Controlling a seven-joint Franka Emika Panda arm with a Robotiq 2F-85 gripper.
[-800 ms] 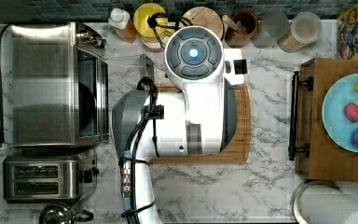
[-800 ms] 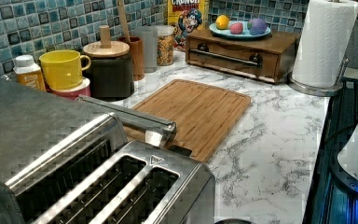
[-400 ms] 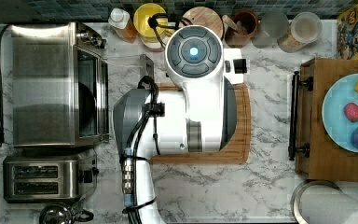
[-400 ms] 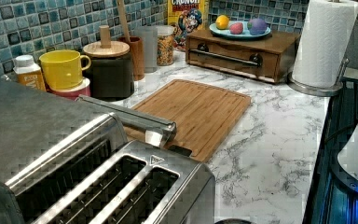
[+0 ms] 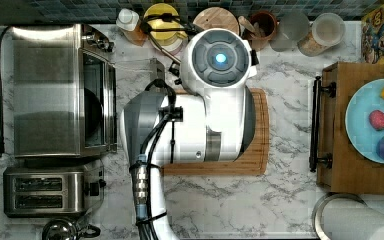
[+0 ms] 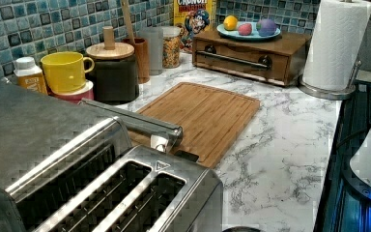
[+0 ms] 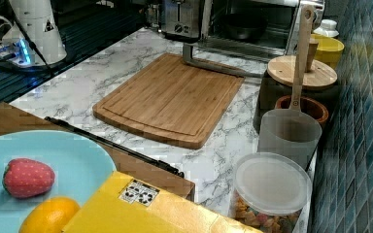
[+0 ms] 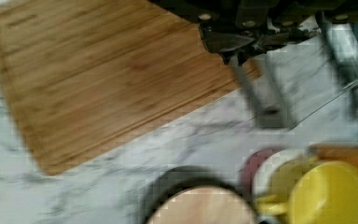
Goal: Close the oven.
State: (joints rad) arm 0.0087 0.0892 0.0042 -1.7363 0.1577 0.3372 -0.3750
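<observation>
Oven door hanging open, fingers well above it

Oven [image 5: 60,90] sits on the top view's left, its door [image 7: 223,65] dropped flat toward the cutting board [image 7: 170,97]. In the wrist view my gripper [image 8: 270,109] hangs high above the door — fingers [image 8: 249,91] narrow, holding nothing. Handle bar [image 6: 130,118] runs along the door's outer edge. The arm [image 5: 215,100] hides that spot from above, but there's no contact.

Brushed, shiny steel is seen on the oven [image 5: 47,90] and the toaster [image 5: 50,191], smooth bamboo-like wood on the cutting board [image 7: 170,99], glossy veined marble on the countertop [image 6: 280,159], and glazed tile on the backsplash [image 6: 38,24].
</observation>
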